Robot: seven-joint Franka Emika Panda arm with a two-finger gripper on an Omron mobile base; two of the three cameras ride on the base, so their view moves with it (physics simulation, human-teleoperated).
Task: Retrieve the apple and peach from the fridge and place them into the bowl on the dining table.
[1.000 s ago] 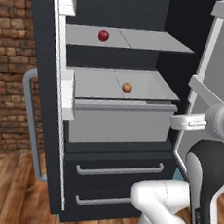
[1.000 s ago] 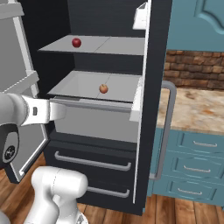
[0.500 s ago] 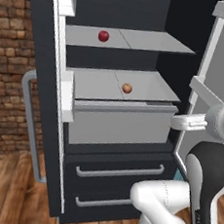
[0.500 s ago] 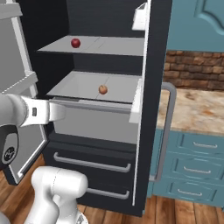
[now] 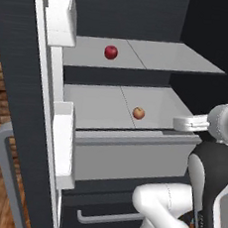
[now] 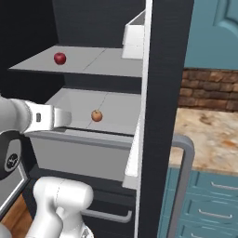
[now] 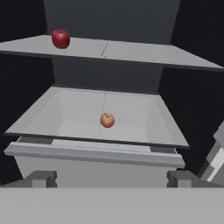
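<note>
We judge the spread, empty gripper [image 7: 109, 177] risks nudging the peach [image 7: 107, 120] rolling across its fridge [image 5: 23, 51] shelf.

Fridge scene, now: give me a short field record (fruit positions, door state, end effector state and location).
fridge: doors open, grey inner shelves exposed
apple: on the upper shelf, left half, untouched
peach: on the lower shelf above the grey bin front, near the middle seam
fruit spacing: apart, one shelf level between them
end effector: open, empty, in front of the bin, pointing into the fridge
end effector vs peach: short of it, no contact
lower drawers: closed
task progress: neither fruit picked yet
</note>
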